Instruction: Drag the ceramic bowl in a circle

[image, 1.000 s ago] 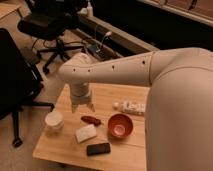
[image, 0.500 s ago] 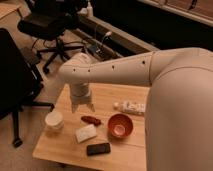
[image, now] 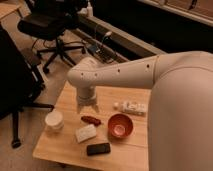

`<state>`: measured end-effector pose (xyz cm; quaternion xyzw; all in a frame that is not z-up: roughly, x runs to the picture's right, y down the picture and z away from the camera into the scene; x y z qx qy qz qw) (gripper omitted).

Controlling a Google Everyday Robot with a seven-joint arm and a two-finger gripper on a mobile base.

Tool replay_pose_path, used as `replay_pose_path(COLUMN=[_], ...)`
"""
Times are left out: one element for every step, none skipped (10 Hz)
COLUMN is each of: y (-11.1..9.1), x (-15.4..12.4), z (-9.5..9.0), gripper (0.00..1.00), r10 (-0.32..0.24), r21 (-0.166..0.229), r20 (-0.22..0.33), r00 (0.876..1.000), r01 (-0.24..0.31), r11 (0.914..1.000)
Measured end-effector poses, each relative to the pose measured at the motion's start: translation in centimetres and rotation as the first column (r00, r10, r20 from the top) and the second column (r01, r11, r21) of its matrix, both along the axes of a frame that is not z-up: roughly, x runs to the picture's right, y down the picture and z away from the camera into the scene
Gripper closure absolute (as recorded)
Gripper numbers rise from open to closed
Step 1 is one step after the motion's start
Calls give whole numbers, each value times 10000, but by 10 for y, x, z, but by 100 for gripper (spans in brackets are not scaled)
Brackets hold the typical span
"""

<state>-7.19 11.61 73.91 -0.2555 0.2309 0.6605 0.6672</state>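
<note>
The ceramic bowl [image: 120, 125] is round, glossy orange-red with a paler pinkish bottom. It stands on the wooden table [image: 60, 145], right of centre. My gripper [image: 87, 106] hangs from the white arm above the table's left middle, to the left of the bowl and apart from it, just above a small red object [image: 91, 120]. The gripper holds nothing that I can see.
A white round cup-like container [image: 54, 120] stands at the table's left. A white packet [image: 85, 133] and a black phone [image: 98, 148] lie to the left and front left of the bowl. A white bottle [image: 131, 107] lies behind it. Black office chairs [image: 50, 25] stand on the floor behind.
</note>
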Motion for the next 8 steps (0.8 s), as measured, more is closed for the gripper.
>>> replay_pose_path(y=[4,7,8,10,14,19,23,29], x=[12,27,40,54,70,88,103,122], z=[8,15,20,22,24,25,26,27], gripper=[35,35,35,35,35,35,35,35], r10=[98,268,426,554,708,827,922,1114], r21=[-9,-4,12,24,-5,-42,-67,-81], r20=[-225,-558,-823,-1099,-1441,-1810,-2076,-2347], r00=[9997,9981,9957,9924,9870,9800,9739,9657], r01=[-98,-268,-426,-555,-716,-848,-957,-1165], r11=[10000,9996,9991,9985,9974,9964,9954,9932])
